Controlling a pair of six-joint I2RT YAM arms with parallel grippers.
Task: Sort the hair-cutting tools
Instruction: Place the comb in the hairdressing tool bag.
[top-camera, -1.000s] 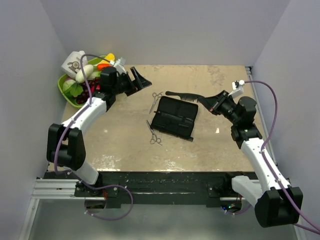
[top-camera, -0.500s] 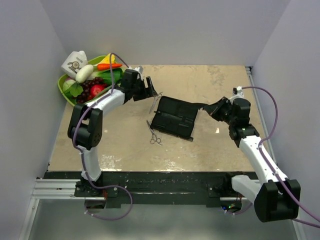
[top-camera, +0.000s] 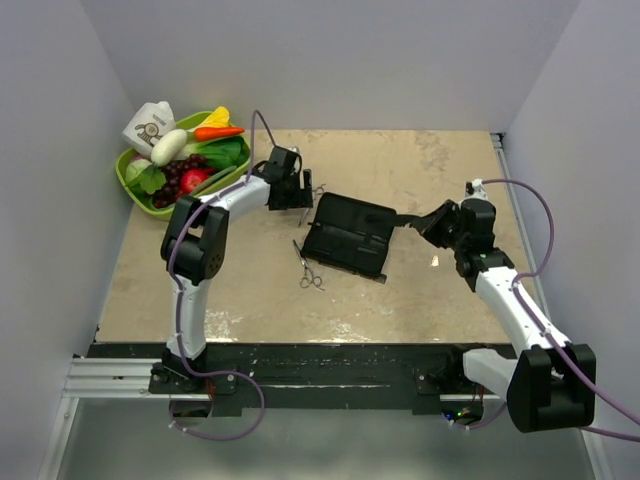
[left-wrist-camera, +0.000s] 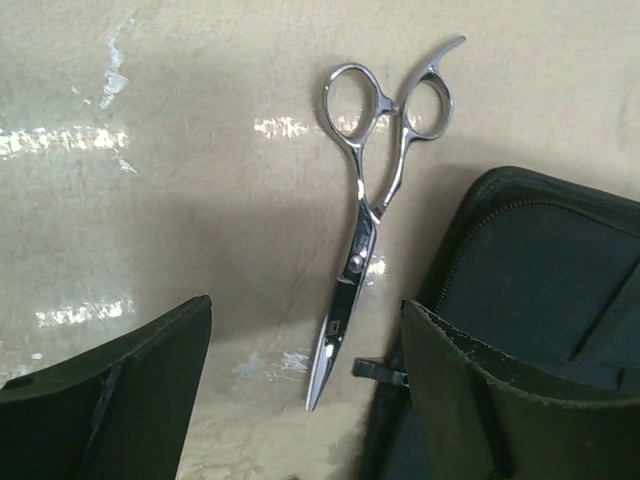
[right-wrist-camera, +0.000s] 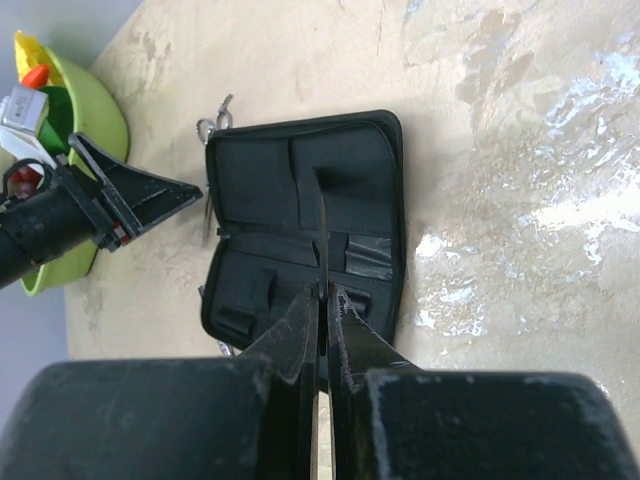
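Left tool (left-wrist-camera: 308, 320) now over scissors (left-wrist-camera: 360, 230) (case (left-wrist-camera: 530, 260) adjacent).

Silver scissors (left-wrist-camera: 355, 262); black comb (right-wrist-camera: 321, 240), black case (right-wrist-camera: 255, 185)

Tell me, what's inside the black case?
Only empty pockets show inside the case. The comb, pinched in the right hand, covers a thin strip down its middle.
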